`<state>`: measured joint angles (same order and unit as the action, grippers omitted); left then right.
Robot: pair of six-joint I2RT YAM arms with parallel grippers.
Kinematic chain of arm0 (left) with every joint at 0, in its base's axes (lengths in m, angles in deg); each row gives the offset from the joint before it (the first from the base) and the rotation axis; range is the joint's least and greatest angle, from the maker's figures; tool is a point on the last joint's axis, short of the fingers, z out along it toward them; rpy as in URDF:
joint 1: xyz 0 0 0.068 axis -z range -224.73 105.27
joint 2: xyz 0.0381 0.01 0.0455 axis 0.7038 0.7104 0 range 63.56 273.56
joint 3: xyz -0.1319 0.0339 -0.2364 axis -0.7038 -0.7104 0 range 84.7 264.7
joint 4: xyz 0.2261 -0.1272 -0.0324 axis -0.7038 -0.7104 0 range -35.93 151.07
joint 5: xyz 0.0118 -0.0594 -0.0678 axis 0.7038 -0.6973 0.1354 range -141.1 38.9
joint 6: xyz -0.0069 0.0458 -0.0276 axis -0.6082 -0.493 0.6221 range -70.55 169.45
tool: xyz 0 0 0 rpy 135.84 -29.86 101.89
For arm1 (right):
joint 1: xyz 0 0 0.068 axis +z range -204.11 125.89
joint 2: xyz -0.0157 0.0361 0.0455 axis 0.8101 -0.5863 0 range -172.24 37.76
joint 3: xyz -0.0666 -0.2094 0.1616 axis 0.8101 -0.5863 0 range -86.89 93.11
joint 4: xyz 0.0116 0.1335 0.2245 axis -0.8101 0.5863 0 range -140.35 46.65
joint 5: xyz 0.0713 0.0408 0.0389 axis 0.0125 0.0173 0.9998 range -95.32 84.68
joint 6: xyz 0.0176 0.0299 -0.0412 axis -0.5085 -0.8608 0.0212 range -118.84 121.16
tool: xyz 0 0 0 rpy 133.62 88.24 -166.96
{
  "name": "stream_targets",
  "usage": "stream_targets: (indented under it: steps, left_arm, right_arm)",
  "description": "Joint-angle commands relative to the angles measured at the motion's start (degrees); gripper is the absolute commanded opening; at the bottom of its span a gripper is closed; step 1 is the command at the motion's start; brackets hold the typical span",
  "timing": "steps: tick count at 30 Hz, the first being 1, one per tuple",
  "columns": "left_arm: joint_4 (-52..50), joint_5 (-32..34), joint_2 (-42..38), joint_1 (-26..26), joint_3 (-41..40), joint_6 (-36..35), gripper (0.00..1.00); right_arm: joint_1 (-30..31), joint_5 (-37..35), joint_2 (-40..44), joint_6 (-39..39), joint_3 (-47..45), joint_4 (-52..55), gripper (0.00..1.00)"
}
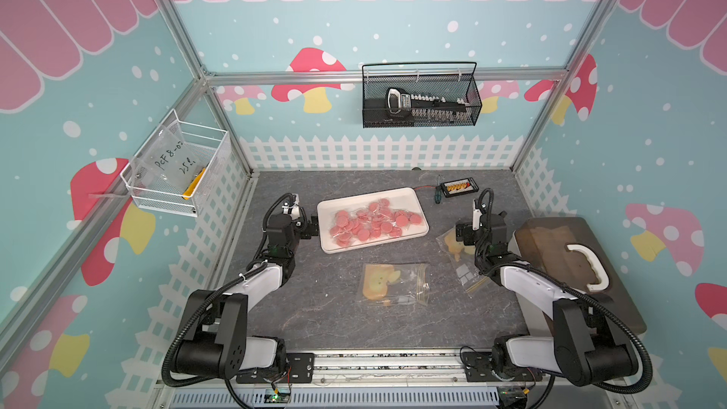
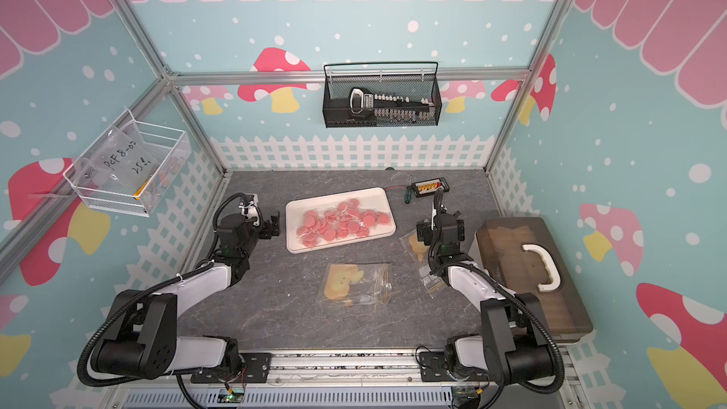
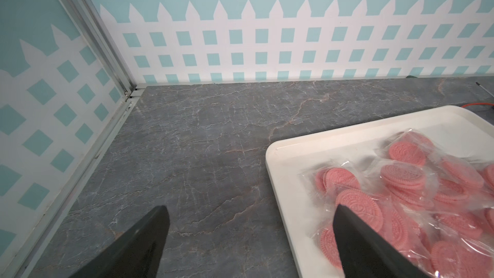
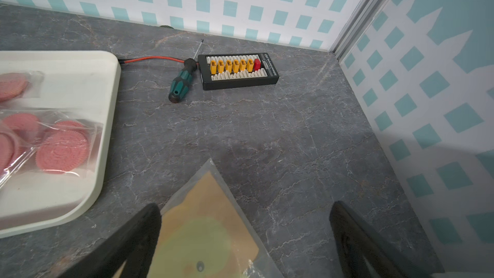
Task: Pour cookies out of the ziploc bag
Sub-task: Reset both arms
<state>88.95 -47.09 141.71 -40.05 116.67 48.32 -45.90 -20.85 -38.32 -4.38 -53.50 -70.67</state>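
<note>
The left gripper (image 1: 310,226) sits at the tray's 9 o'clock, just beside its short edge, with its jaws wide apart and nothing between them. The tray (image 1: 397,198) lies toward 12 o'clock on the grey table (image 1: 314,308). The cookies (image 1: 373,222) are heaped inside the tray, many in clear wrappers, and none shows on the table. At the tray's 6 o'clock a zip bag (image 1: 393,283) lies flat with a yellow picture printed on it. A second bag (image 1: 452,247) of the same kind lies at the tray's 4 o'clock. The right gripper (image 4: 246,207) hangs over that bag's far corner, jaws spread and gripping nothing; I cannot tell whether a finger touches the film.

The pouring looks done, so what remains is probably getting both arms clear. The left gripper should rise before drawing back toward 6 o'clock, since one finger sits close to the wrapped cookies and could catch a wrapper or nudge the rim. The right gripper should also lift first, because thin film snags easily and would drag along.
</note>
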Motion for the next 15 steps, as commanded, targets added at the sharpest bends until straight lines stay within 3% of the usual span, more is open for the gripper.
stream_targets:
  steps: [1, 9, 15]
  left_arm:
    - [-1.63, -2.07, -0.28, -0.32, -0.24, -1.48, 0.99]
    - [4.84, -1.49, 5.59, -0.1, -1.99, -2.05, 0.99]
    - [11.38, -0.43, 5.8, -1.07, -5.46, -0.23, 0.99]
  right_arm:
    - [-1.89, 0.01, -0.57, 2.13, -0.56, -3.95, 0.99]
    - [-3.47, 1.16, -1.49, 3.11, -3.55, -7.28, 0.99]
    - [-3.66, 4.5, -0.97, 4.26, -10.35, -17.38, 0.99]
